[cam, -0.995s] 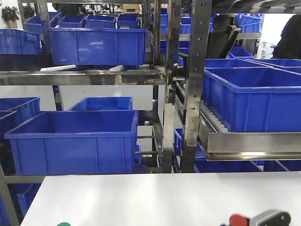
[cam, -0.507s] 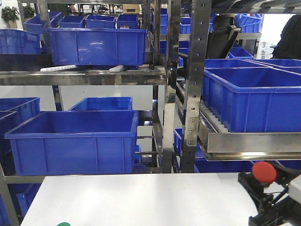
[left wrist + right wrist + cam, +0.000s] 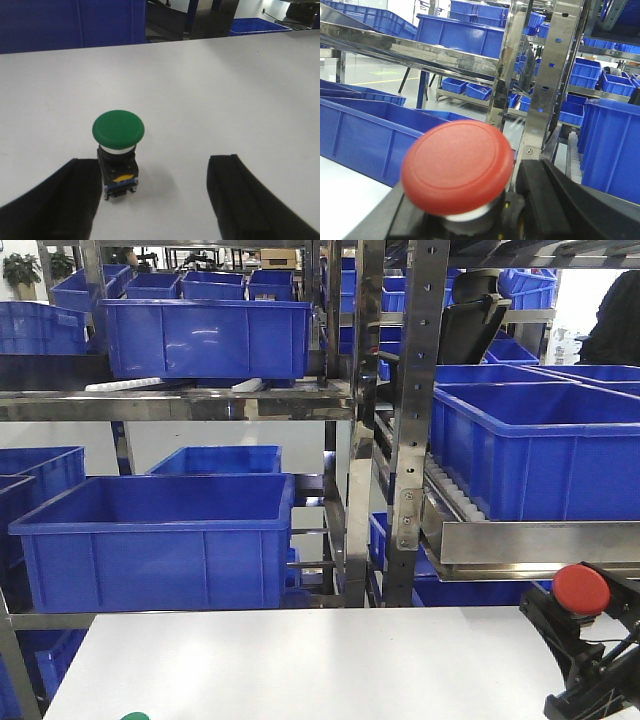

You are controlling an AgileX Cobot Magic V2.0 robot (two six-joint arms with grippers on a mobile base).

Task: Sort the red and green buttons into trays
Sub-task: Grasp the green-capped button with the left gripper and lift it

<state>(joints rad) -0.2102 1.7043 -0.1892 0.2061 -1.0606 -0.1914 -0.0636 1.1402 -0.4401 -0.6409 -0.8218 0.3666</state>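
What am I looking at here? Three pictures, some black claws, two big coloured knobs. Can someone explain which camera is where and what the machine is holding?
This is a two-armed robot working at a white table in front of shelves of blue crates. The wide picture looks forward from the robot's body. The other two come from small cameras on its wrists, each looking out past that arm's claw.

In the left wrist picture, the left gripper is open, its two black fingers on either side of a green button that stands upright on the table, close to one finger.

The right gripper has closed on the red button and holds it up above the table; its own camera sees the red cap very close. The sorting trays are not visible in these pictures.
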